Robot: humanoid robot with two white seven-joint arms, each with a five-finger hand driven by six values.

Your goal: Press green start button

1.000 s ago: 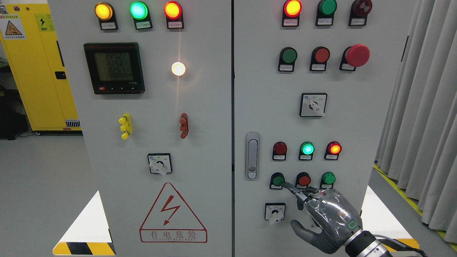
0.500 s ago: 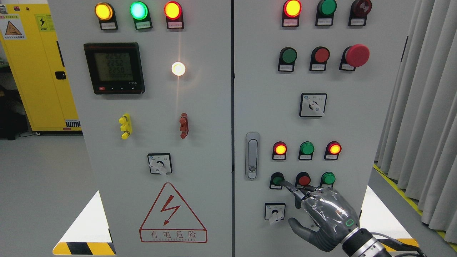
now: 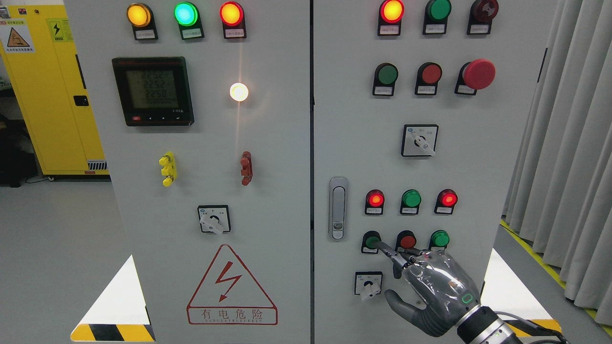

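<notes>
On the right cabinet door, a green push button (image 3: 369, 240) sits at the left end of the bottom row of three. My right hand (image 3: 432, 291) comes in from the lower right. Its index finger (image 3: 388, 252) is stretched out with the tip touching that green button, the other fingers are curled, and the thumb hangs below. It holds nothing. A red button (image 3: 407, 240) and a second green button (image 3: 439, 238) stand to the right in the same row. Above them, the left red lamp (image 3: 375, 198) and the right red lamp (image 3: 448, 198) glow, while the green lamp (image 3: 411, 198) is dark.
A rotary selector switch (image 3: 368, 284) lies just left of my thumb, and the door handle (image 3: 338, 208) is further left. Higher up are more buttons and a red mushroom stop (image 3: 478, 74). Grey curtains (image 3: 564, 143) hang at the right. A yellow cabinet (image 3: 52, 91) stands at the far left.
My right hand edged slightly left and up, its index finger staying on the green button. The middle green lamp went dark and the left red lamp lit.
</notes>
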